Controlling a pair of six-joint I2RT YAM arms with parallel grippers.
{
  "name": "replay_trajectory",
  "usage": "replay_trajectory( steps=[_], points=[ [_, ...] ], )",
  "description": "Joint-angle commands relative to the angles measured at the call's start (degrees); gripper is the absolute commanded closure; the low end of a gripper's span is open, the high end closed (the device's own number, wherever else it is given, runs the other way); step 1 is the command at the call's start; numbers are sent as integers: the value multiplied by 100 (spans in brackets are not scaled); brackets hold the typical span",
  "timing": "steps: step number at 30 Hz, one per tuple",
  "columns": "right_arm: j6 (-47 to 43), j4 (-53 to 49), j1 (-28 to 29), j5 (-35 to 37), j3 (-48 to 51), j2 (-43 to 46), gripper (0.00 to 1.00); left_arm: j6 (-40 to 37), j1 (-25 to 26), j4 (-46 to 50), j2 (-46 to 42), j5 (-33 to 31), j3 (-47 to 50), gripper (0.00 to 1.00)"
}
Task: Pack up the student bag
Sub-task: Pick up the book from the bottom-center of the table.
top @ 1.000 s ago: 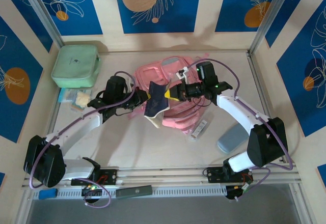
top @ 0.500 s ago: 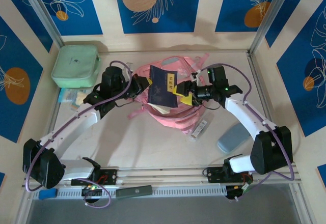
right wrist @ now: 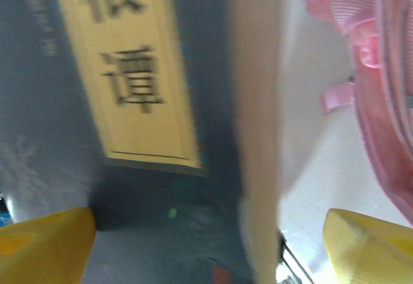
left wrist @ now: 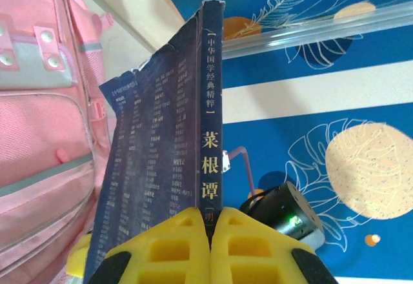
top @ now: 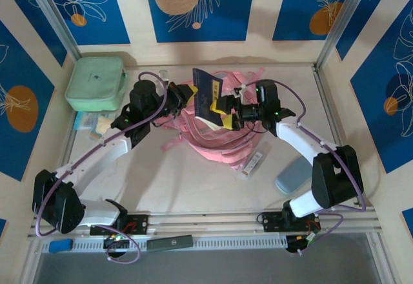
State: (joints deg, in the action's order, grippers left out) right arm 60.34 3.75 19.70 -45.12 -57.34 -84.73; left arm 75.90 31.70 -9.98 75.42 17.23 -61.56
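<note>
Book (top: pixel 205 91) has come up off the student bag (top: pixel 219 139), which sits mid-table toward the far edge. Left gripper (left wrist: pixel 210 232) clamps its spine tight; right gripper (right wrist: pixel 206 239) has just let go, jaws spread wide around it. Roomiest bare table (top: pixel 187 181): near-left.

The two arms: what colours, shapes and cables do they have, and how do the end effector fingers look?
The left arm and right arm have white curved links between black rounded joints; a thin purple cable loops along each. A green light glows on the right arm. The left end effector and right end effector have yellow plastic fingers, the left ones with hollow cells.
</note>
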Motion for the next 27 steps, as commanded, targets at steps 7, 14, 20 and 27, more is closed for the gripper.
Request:
replay_trajectory(
  steps=[7,14,20,27],
  points=[
    [927,1225,104,-250,162,220,7,357,204,-648,-145,-457,-79,100],
    [1455,1813,106,-354,394,208,7,517,198,-740,-177,-488,72,100],
    [1588,1819,-24,-435,347,557,7,148,170,-251,-341,-696,256,100],
    [1488,1400,-173,-528,352,844,8,-89,118,56,-444,-803,372,100]
  ],
)
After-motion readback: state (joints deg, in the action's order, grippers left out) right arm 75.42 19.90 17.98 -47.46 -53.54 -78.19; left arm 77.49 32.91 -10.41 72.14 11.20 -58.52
